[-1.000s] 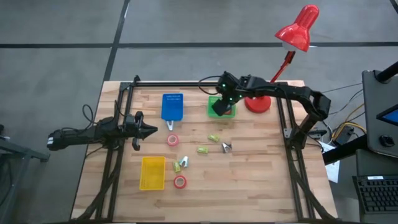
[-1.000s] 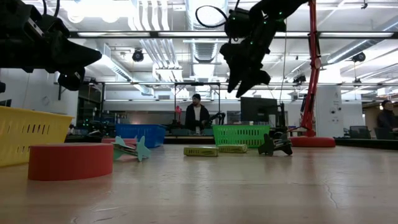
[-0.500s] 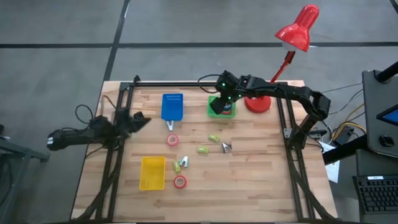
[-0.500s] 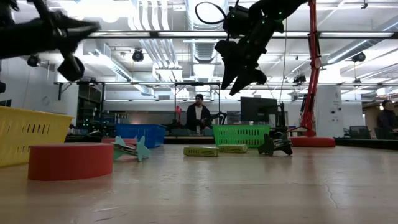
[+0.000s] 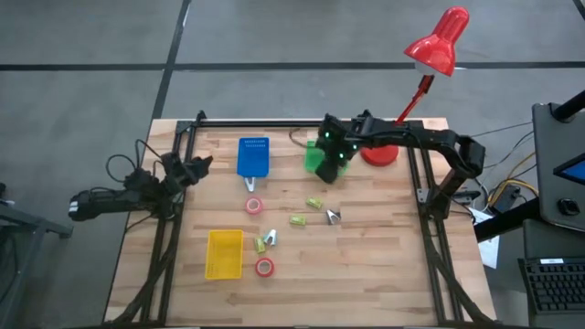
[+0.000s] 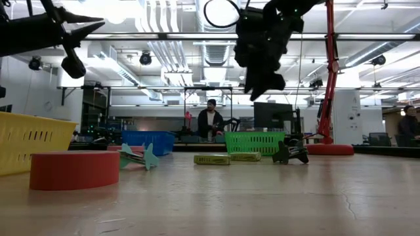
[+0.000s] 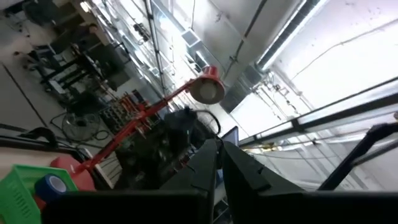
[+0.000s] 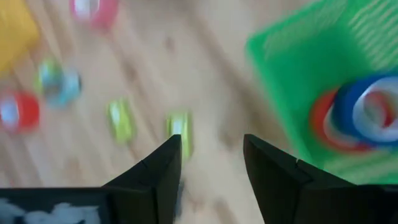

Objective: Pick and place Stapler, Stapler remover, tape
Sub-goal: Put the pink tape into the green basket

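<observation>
The green bin (image 5: 313,157) at the table's far side holds a blue tape roll (image 8: 367,106) lying on a red one (image 8: 323,124). Two more red tape rolls (image 5: 254,206) (image 5: 264,267) lie flat on the wood. Three green staplers (image 5: 314,203) (image 5: 298,219) and two staple removers (image 5: 333,216) (image 5: 266,241) lie at mid-table. My right gripper (image 5: 331,167) (image 8: 211,146) hangs open and empty above the green bin's near edge, pointing down. My left gripper (image 5: 203,164) (image 7: 219,149) is shut and empty, raised near the left edge, tipped up at the ceiling.
A blue bin (image 5: 253,155) stands left of the green one, and a yellow bin (image 5: 225,253) sits near the front left. The red lamp's base (image 5: 379,151) is right beside the green bin. A person (image 6: 209,121) stands in the room beyond the table.
My left gripper has drawn toward the far edge and tipped its fingers upward. My right gripper has turned about above the green bin and now looks past the bin's near edge at the table's middle.
</observation>
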`<state>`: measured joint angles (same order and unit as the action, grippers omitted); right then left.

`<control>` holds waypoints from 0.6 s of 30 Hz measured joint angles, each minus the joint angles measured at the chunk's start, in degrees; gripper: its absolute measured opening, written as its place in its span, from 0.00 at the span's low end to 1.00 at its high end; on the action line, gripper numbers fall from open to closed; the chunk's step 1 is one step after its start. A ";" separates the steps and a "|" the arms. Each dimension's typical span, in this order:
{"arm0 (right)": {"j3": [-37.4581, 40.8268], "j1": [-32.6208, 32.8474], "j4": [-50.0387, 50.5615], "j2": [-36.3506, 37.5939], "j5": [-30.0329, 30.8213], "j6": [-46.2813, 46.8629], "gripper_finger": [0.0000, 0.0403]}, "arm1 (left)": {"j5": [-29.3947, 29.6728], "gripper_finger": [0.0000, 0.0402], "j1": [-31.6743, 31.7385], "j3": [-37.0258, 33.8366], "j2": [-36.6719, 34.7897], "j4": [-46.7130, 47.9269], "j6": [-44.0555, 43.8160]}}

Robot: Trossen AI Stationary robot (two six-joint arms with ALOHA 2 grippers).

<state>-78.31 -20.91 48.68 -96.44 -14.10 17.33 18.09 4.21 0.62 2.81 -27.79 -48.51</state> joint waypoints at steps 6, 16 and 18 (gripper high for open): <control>1.00 4.39 8.73 0.02 -1.81 0.54 0.38 | 2.96 0.07 0.01 0.02 0.36 -0.02 0.29; 5.07 9.42 8.89 0.02 -6.73 2.14 0.38 | 4.80 0.09 0.02 0.04 1.50 6.38 -6.17; 6.08 9.45 7.38 0.02 -6.73 2.25 0.38 | 4.15 0.10 0.02 0.04 2.04 9.86 -8.10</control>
<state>-72.23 -11.46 56.06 -96.42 -20.83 19.57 22.25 4.23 0.67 4.85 -17.93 -56.60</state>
